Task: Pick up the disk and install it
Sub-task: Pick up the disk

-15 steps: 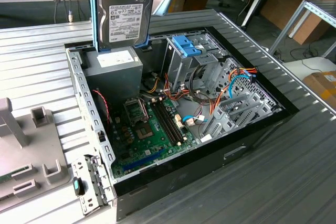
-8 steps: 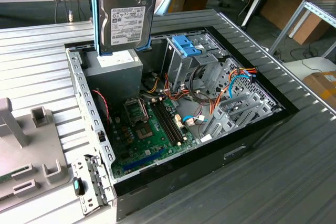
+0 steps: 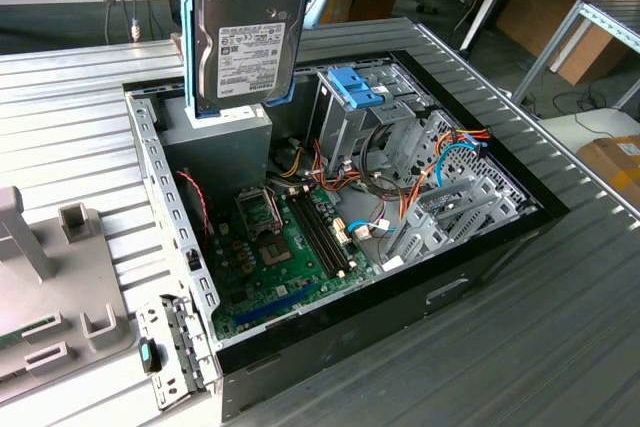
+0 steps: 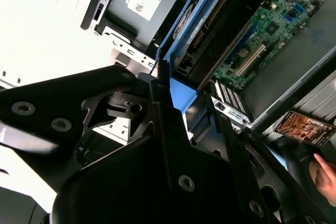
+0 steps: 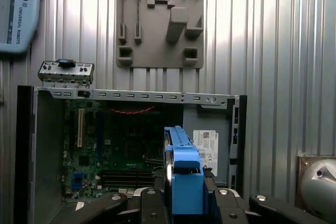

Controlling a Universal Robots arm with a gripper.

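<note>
The gripper (image 5: 184,186) has its fingers (image 5: 152,203) closed against the two sides of the disk (image 3: 245,37) and grips it by the blue carrier. In the exterior view the disk hangs upright with its white label facing the camera. It is over the back corner of the open computer case (image 3: 480,257), just above the grey metal box (image 3: 215,142); whether the two touch cannot be told. The case lies on its side on the ribbed metal desk (image 3: 60,117), with its green motherboard (image 3: 290,247) bare. A blue bracket (image 3: 352,85) sits on top of the drive cage towards the exterior view's right. A grey fixture plate (image 5: 160,22) lies on the desk beside the case. In the second wrist view a person's hand (image 4: 325,178) shows at the edge.
</note>
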